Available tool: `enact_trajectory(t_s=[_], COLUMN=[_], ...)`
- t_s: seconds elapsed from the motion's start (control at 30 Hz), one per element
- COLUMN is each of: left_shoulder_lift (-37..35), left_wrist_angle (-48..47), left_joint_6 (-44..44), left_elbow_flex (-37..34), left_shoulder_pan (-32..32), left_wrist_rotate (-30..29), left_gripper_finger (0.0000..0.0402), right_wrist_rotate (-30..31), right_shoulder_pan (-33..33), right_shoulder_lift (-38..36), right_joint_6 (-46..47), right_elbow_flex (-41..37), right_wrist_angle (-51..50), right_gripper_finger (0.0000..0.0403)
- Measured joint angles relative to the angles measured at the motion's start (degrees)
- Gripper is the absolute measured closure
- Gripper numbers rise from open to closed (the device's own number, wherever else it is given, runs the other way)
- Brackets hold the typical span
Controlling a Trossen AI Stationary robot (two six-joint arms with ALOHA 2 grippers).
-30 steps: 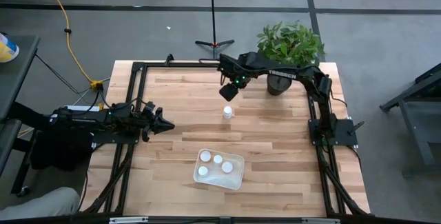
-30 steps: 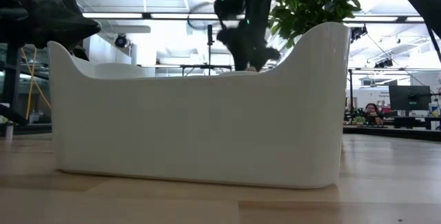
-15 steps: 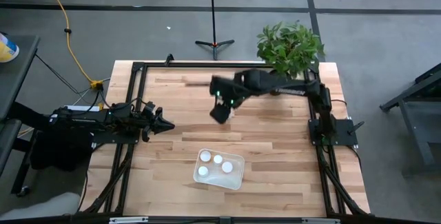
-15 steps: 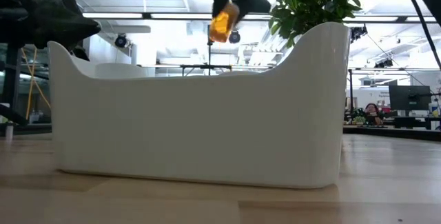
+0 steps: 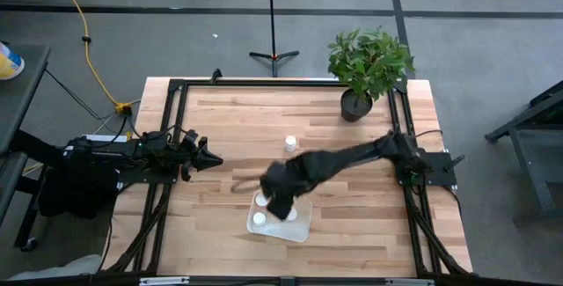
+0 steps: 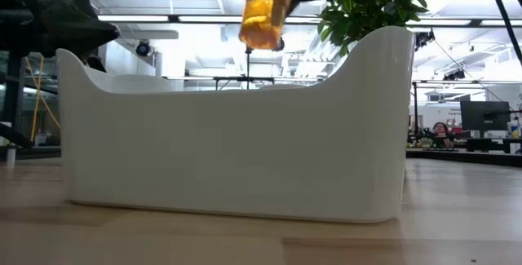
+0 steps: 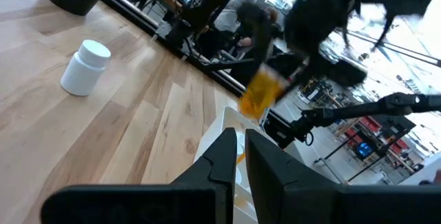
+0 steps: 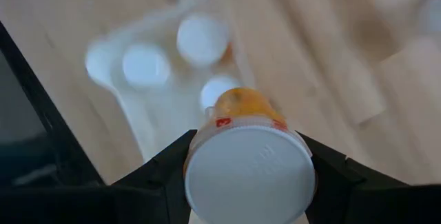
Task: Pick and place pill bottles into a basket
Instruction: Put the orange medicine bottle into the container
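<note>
Right gripper (image 5: pixel 280 200) over basket (image 5: pixel 303 229), clamps bottle (image 8: pixel 247 165). Four bottles (image 8: pixel 202 38) inside basket. One bottle (image 5: pixel 290 143) on table (image 5: pixel 220 119). Left gripper (image 5: pixel 208 158) at left edge, fingers together.

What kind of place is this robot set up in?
Probably a robotics lab or open workshop. A wooden table carries two mounted arms on a bare grey floor, a yellow cable trails across it, and the low view shows desks with a monitor under bright ceiling lights.
</note>
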Motion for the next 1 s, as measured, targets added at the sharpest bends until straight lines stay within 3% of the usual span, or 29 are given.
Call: enact_trajectory(t_s=[0.33, 1.0], left_shoulder_lift=[0.0, 0.0], left_wrist_angle=[0.0, 0.0], left_joint_6=[0.0, 0.0], left_elbow_flex=[0.0, 0.0], left_shoulder_pan=[0.0, 0.0], left_wrist_rotate=[0.0, 0.0], left_gripper_finger=[0.0334, 0.0334], right_wrist_rotate=[-8.8, -6.1], right_shoulder_pan=[4.6, 2.7], right_shoulder_lift=[8.1, 8.9], right_joint_6=[4.9, 3.0], right_elbow_flex=[0.3, 3.7], right_wrist_angle=[3.8, 6.8], right_gripper_finger=[0.0209, 0.0209])
